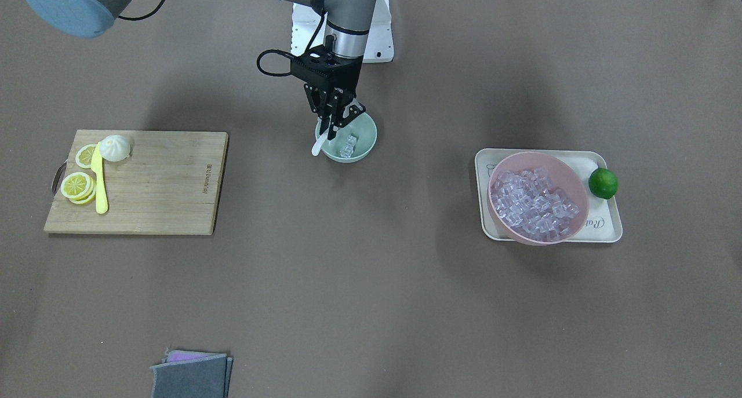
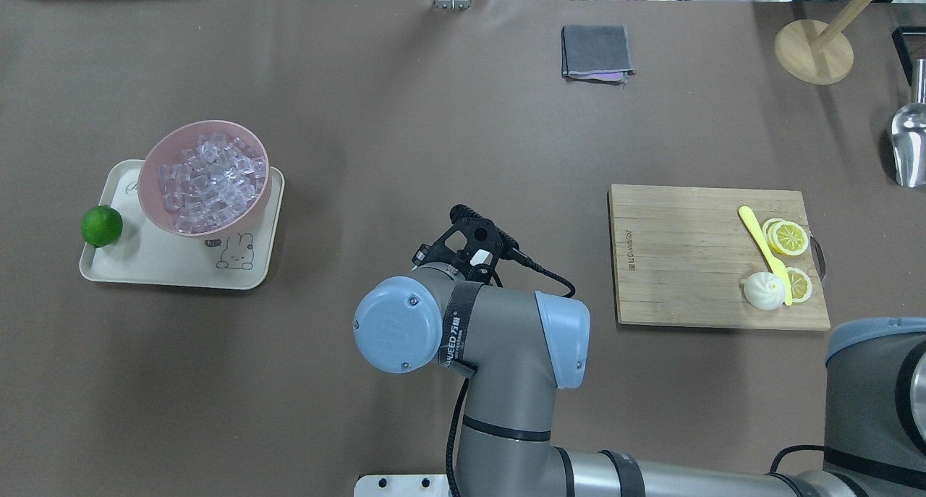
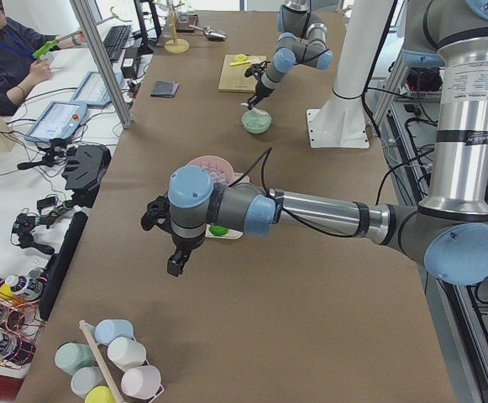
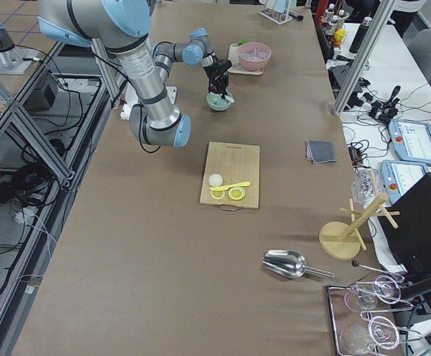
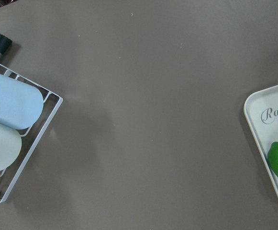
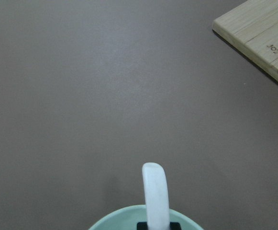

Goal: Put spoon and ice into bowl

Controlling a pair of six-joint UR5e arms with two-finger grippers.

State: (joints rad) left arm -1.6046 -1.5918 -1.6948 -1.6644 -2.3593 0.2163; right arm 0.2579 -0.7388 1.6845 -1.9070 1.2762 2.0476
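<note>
The right gripper (image 1: 335, 124) pinches the spoon (image 1: 317, 147) just above the green bowl (image 1: 367, 134), and the spoon's handle juts out past the bowl's rim. A few ice cubes (image 1: 348, 147) lie inside that bowl, which stands mid-counter, nearer the robot's edge. The left gripper (image 3: 175, 265) hangs toward the counter's left end; its fingers are spread.

A long table (image 1: 371, 305) covered in matte brown sheeting; a white side desk (image 3: 0, 201) runs alongside, an aluminium frame post (image 3: 102, 63) rising between them; grey floor (image 4: 44, 252) on the far side, under soft even light
</note>
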